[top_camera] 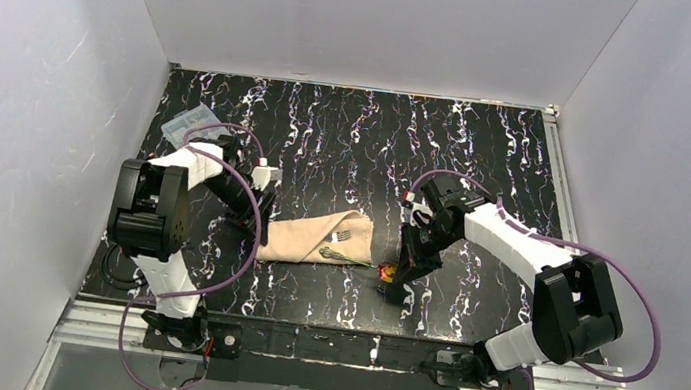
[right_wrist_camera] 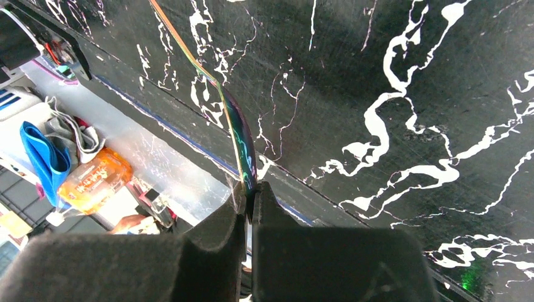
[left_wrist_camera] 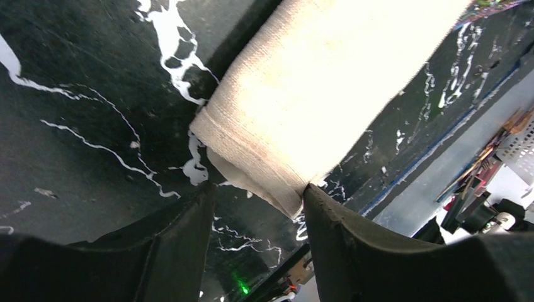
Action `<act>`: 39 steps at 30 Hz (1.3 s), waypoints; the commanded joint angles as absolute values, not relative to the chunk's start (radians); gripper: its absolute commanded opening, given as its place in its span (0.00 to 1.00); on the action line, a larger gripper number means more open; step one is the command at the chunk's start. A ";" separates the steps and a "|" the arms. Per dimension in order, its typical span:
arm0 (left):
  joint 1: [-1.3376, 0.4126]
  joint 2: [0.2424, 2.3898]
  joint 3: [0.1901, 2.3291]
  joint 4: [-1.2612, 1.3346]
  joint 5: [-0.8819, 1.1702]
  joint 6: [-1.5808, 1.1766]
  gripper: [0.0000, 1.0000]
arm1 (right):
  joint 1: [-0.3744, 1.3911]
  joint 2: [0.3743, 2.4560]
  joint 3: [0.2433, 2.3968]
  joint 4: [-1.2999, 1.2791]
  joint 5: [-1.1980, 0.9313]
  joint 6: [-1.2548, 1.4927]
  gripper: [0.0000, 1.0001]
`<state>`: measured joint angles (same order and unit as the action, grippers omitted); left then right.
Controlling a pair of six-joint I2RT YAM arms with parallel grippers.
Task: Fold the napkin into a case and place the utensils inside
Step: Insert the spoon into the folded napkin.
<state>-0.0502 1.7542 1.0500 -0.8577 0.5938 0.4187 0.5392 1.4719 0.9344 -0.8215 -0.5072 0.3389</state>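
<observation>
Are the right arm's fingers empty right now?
No, the right fingers are pinched shut on the iridescent bowl of the small spoon.

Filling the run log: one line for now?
left gripper open at napkin end | right gripper shut on spoon | fork on napkin

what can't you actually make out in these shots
- Spoon: edge-on in the right wrist view, near end hidden inside the shut right pincer; too small in the top view.
- Fork tines: too small, top view.
- Napkin far end: cut off by the top edge, left wrist view.
- Left pincer tips: hidden under its own wrist, top view.
</observation>
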 commanded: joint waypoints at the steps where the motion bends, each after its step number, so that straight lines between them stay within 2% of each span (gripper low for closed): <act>1: -0.054 1.785 1.040 -0.824 0.554 0.426 0.51 | 0.546 1.488 0.967 -0.802 -0.543 0.325 0.01; 19: -0.088 1.798 1.027 -0.810 0.553 0.427 0.37 | 0.584 1.580 1.032 -0.763 -0.575 0.331 0.01; 39: -0.100 1.819 1.038 -0.815 0.551 0.421 0.31 | 0.672 1.762 1.190 -0.717 -0.609 0.335 0.01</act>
<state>-0.0895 1.7977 1.0405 -0.8146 0.5617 0.4107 0.6495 1.7397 1.1332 -0.7326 -0.5735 0.3374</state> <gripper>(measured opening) 0.314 0.075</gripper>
